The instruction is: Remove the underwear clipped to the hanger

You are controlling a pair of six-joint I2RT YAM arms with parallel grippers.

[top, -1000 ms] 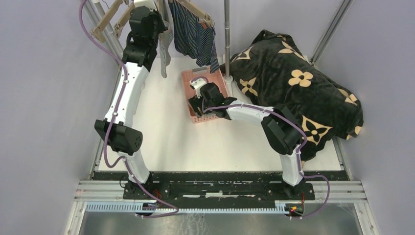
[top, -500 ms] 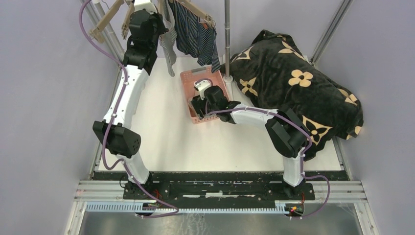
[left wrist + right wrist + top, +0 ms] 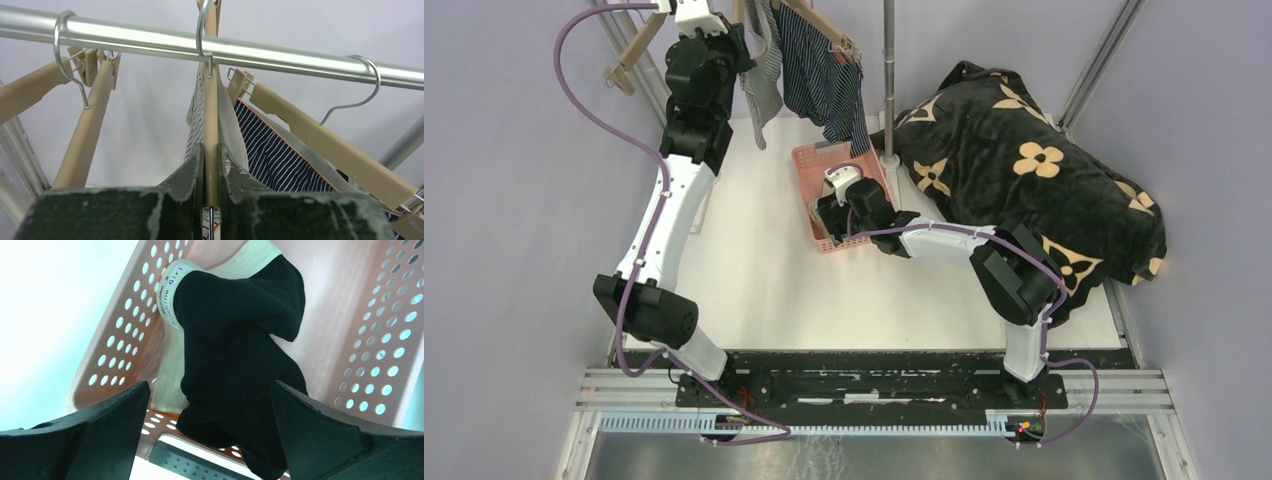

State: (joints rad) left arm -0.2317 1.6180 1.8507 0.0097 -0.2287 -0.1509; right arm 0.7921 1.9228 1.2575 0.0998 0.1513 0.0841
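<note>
In the left wrist view my left gripper [image 3: 211,150] is shut on the thin tan bar of the middle hanger [image 3: 211,110], which hooks over the metal rail [image 3: 150,45]. The grey-and-white striped underwear [image 3: 196,112] hangs from that hanger; from above it shows as the striped underwear [image 3: 762,85] beside my left gripper [image 3: 727,28]. The navy striped underwear [image 3: 275,160] is clipped to the hanger on the right [image 3: 325,145]. My right gripper [image 3: 210,385] stands open over the black underwear [image 3: 235,335], which lies loose in the pink basket [image 3: 380,355].
An empty tan hanger [image 3: 85,135] hangs left of the held one. The pink basket [image 3: 807,160] stands under the navy underwear [image 3: 824,80], beside an upright pole [image 3: 888,80]. A big black blanket with tan flowers [image 3: 1024,170] fills the back right.
My left arm has stretched up and left to the rail and its jaws have closed on the hanger bar. The right jaws have opened wider and slid slightly right in the basket.
</note>
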